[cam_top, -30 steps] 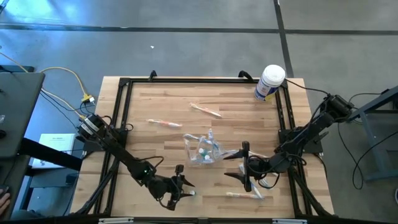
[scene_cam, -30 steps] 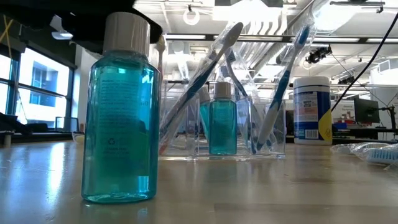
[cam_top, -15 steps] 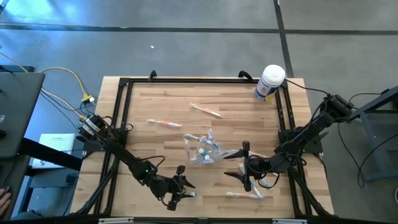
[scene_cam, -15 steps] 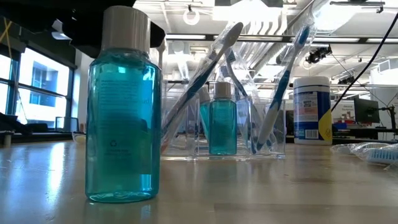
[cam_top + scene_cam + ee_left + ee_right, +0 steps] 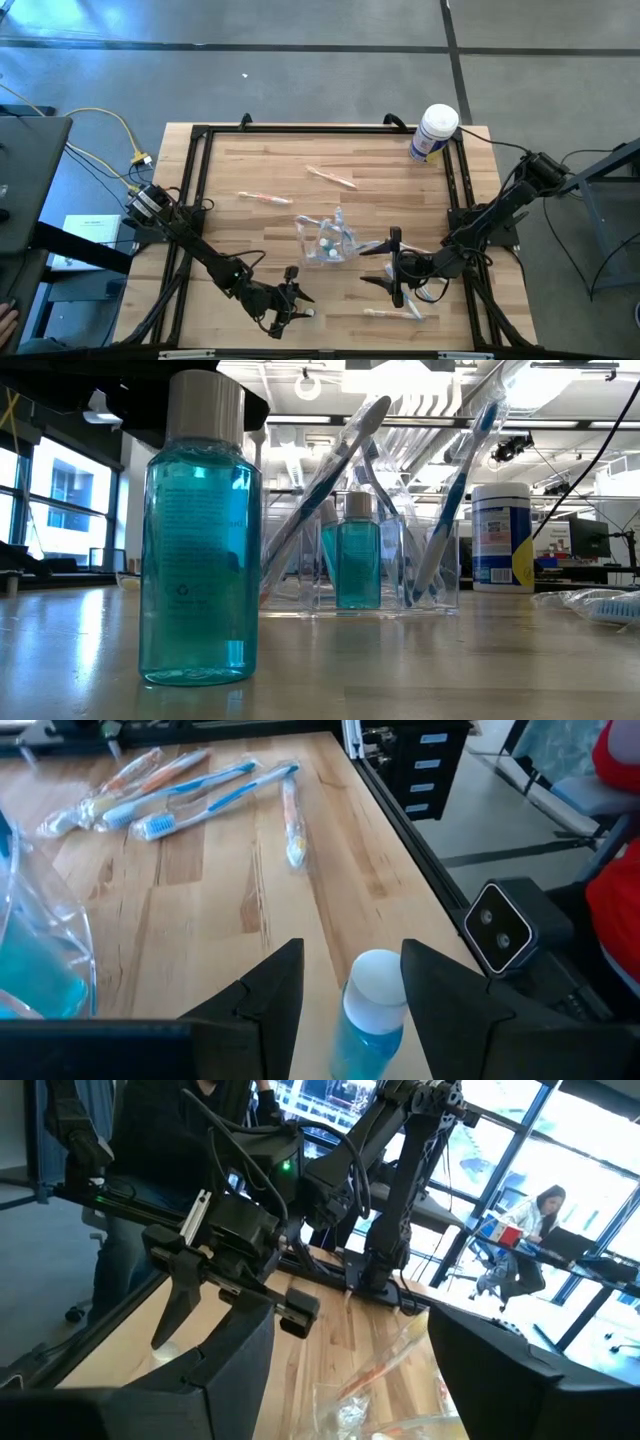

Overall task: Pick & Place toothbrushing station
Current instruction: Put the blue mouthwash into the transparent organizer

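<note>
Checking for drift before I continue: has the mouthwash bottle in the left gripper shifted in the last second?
Yes. In the low view the mouthwash bottle has edged right, toward the clear holder.

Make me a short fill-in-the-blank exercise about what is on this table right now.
1. The left gripper has its fingers on either side of a bottle with a ____ cap.
2. The liquid in that bottle is ____.
3. The white tub stands at a ____ of the table.
4. The clear holder has toothbrushes and two small ____ in it.

Missing words: white; blue-green; corner; bottles
</note>
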`<state>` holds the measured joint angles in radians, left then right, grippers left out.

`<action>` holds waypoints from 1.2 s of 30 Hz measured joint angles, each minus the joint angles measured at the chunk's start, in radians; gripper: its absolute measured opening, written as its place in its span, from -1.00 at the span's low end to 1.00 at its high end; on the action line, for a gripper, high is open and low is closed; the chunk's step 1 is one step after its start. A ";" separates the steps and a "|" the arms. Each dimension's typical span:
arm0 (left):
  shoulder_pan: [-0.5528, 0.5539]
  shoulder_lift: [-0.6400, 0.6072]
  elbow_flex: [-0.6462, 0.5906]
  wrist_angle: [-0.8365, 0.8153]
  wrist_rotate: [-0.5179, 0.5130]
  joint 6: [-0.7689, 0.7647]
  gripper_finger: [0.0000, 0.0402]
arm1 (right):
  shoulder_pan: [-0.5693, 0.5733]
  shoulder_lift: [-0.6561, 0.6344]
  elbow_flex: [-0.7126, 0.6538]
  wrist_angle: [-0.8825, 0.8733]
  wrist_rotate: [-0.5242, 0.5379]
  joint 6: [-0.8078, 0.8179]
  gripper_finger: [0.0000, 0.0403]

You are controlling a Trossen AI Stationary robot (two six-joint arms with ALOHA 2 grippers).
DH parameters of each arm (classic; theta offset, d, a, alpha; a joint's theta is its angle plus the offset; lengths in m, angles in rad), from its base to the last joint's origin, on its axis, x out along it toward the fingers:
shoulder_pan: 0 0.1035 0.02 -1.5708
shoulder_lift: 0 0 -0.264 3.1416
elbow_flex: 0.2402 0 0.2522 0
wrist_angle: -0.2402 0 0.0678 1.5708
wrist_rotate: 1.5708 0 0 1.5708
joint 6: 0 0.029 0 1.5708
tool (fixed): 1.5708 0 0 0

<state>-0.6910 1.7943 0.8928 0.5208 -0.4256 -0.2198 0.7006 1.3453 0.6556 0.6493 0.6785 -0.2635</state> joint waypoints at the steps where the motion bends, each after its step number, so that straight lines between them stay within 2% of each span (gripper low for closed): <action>1: -0.001 0.000 -0.001 0.006 0.000 0.016 -0.19 | 0.000 0.000 0.000 -0.002 0.000 0.005 0.28; 15: -0.005 -0.003 -0.001 0.016 -0.051 0.039 -0.19 | 0.000 0.000 0.000 -0.010 0.000 0.009 0.28; 20: -0.006 -0.003 -0.001 0.018 -0.040 -0.024 -0.19 | 0.000 0.000 0.000 -0.010 0.000 0.009 0.28; 36: -0.021 -0.004 0.001 0.007 -0.037 -0.086 -0.19 | 0.000 0.000 0.000 -0.011 -0.001 0.009 0.28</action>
<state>-0.7124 1.7905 0.8936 0.5282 -0.4629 -0.3057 0.7006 1.3453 0.6556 0.6388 0.6777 -0.2546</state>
